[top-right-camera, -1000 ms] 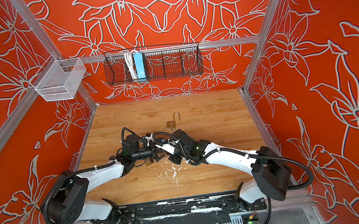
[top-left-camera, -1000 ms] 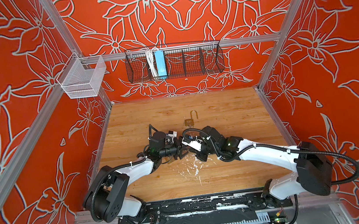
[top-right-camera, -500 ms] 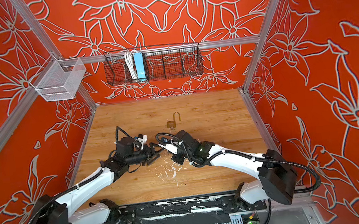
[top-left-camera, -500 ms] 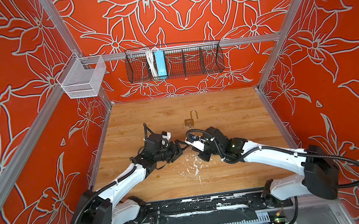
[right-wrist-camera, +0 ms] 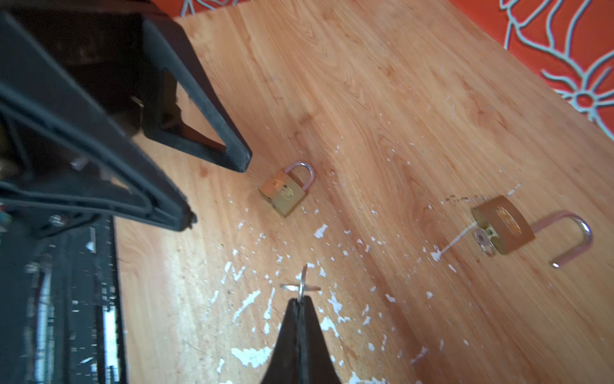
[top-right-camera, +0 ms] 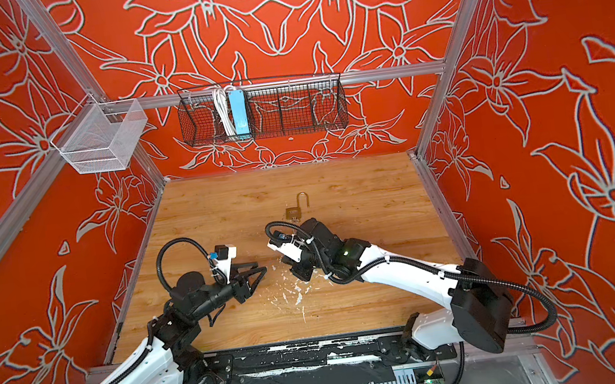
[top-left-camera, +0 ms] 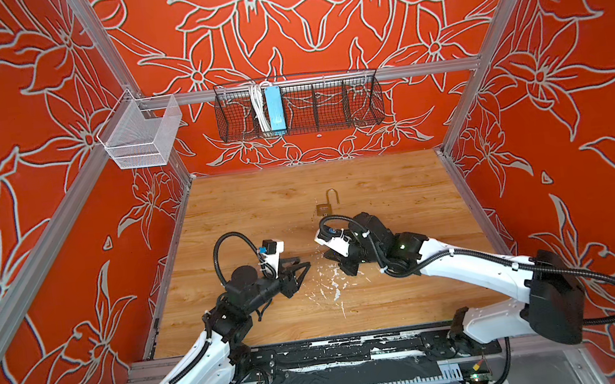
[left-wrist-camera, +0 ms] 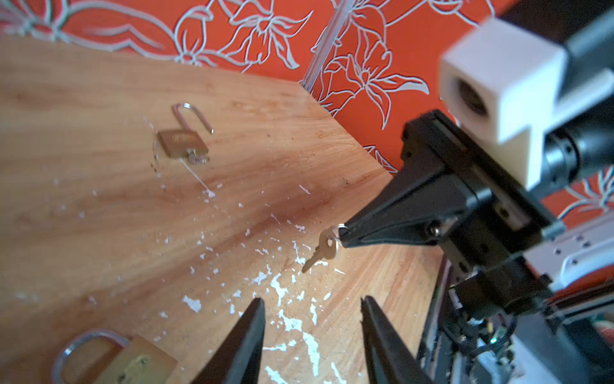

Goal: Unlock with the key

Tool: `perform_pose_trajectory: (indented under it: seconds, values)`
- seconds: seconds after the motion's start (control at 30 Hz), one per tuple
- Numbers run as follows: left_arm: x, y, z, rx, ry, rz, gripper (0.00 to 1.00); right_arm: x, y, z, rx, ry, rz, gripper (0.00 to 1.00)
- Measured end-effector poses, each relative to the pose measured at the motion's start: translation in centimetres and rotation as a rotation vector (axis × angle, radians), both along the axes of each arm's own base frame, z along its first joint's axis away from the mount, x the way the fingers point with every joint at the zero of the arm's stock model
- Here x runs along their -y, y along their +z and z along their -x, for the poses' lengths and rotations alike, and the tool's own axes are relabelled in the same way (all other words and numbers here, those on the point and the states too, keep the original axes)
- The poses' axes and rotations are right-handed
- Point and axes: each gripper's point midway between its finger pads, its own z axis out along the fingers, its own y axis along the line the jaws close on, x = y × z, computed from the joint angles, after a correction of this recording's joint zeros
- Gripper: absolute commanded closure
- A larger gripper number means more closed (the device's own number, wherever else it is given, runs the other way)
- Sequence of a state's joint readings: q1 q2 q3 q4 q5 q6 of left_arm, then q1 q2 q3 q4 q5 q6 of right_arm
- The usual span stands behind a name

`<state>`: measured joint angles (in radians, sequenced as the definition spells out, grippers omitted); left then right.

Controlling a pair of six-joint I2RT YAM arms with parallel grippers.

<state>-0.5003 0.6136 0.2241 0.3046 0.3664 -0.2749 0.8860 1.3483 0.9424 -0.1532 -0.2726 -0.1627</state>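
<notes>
The desk (top-left-camera: 377, 193) is smooth pale wood grain, flecked white. The closed padlock (right-wrist-camera: 285, 192) and open padlock (right-wrist-camera: 503, 224) have dull brass bodies and glossy metal shackles; the key (left-wrist-camera: 327, 247) is shiny brass-coloured metal. The right tool (right-wrist-camera: 300, 304) looks matt black.

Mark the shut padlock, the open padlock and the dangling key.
shut padlock (right-wrist-camera: 284, 194), right wrist view, on its brass body.
open padlock (right-wrist-camera: 503, 224), right wrist view, on its brass body.
dangling key (left-wrist-camera: 327, 252), left wrist view, on its round head.
</notes>
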Motion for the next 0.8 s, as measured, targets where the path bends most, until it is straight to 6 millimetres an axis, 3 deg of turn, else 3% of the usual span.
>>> perform_pose_trajectory:
  seconds: [0.13,0.33,0.8]
  values:
    - [0.3,1.2,-0.1,0.179,-0.016,-0.068,0.55,-0.9,1.6,0.4,-0.035,0.017,-0.059,1.00]
    - [1.4,1.1,0.0,0.326,-0.054,-0.182,0.54,-1.9,3.5,1.3,-0.070,0.066,-0.131,1.00]
    - [1.3,0.4,-1.3,0.366,-0.021,-0.251,0.54,-2.1,5.0,2.0,-0.099,0.084,-0.187,1.00]
